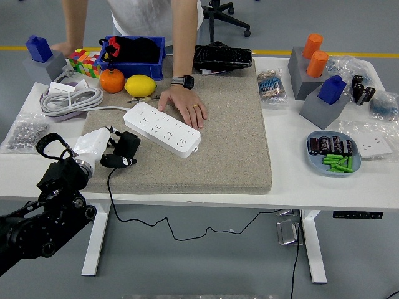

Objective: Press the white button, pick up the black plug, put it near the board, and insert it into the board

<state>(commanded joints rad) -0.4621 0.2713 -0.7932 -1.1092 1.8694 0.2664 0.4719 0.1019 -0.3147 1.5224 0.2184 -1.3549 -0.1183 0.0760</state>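
At the far left corner of the white bench (293, 180) a blue block (38, 47) sits on a grey stand, and next to it is a bright cube of many colours (84, 61). A coil of grey cable (70, 99) lies a bit nearer, and a clear bag of small metal bits (25, 132) lies at the left edge. The robot's left hand (98, 144) comes in from the near left, and its fingers (115, 133) are wrapped round the black plug (124, 148). The plug is held just over the near left part of the tan mat (230, 143), close to the left end of the white power board (162, 129) but not touching it. The plug's black cord (143, 221) hangs off the near edge of the bench. An orange (112, 80) and a lemon (140, 85) sit at the far side of the mat, with a blue bin (132, 57) behind them. A person stands at the far side, and one person's hand (184, 104) rests flat on the mat, touching the far edge of the board. Far behind it lies a black bag (222, 56). To the right, two orange cylinders (315, 55) stand in a grey holder, and a second blue block (331, 89) sits on a grey wedge. Nearer, a blue plate (333, 153) holds small green and dark parts. A white wall socket (373, 144) lies just right of it. The robot's right hand cannot be seen.
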